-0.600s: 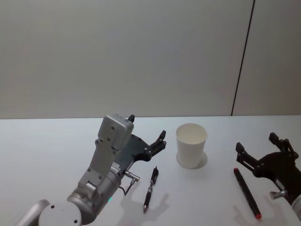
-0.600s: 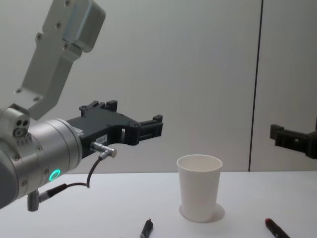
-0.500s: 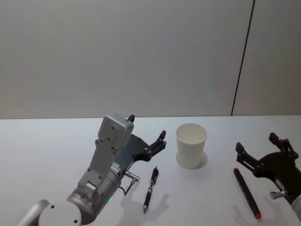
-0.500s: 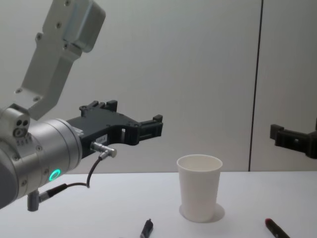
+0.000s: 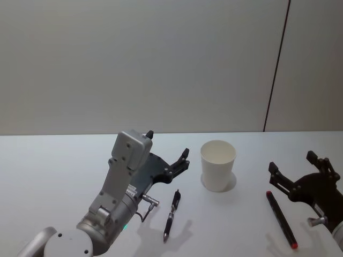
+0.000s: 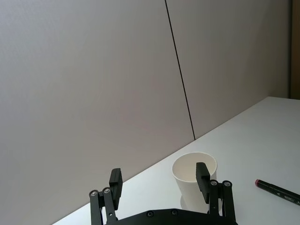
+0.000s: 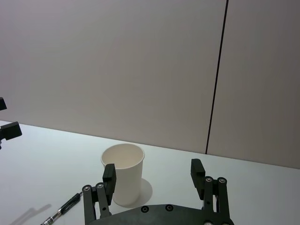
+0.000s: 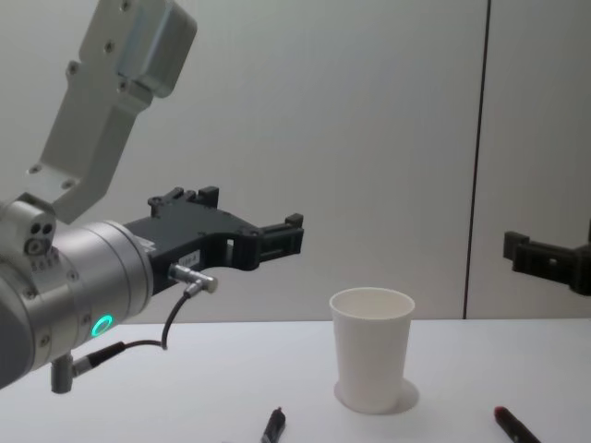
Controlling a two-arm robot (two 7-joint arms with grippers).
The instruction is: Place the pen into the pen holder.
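Head view showed grasping not yet begun: the open left end effector (image 5: pixel 168 143) hovered centre-left beside the slim black pen (image 5: pixel 171 216), which lay lower-centre near the tapered white paper cup (image 5: pixel 218 165), while the right end effector (image 5: pixel 291 161) sat open lower-right; descending onto the pen seemed next.

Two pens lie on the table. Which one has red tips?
The thicker pen to the right of the paper cup, beside the right gripper; the slimmer pen shows no red.

A plain white, tapered paper pen holder (image 5: pixel 218 166) is seen standing upright on the tabletop (image 5: pixel 53 171). A black pen (image 5: pixel 171 215) is laid flat to its near left, a red-ended pen (image 5: pixel 281 219) to its near right, both apart from it.
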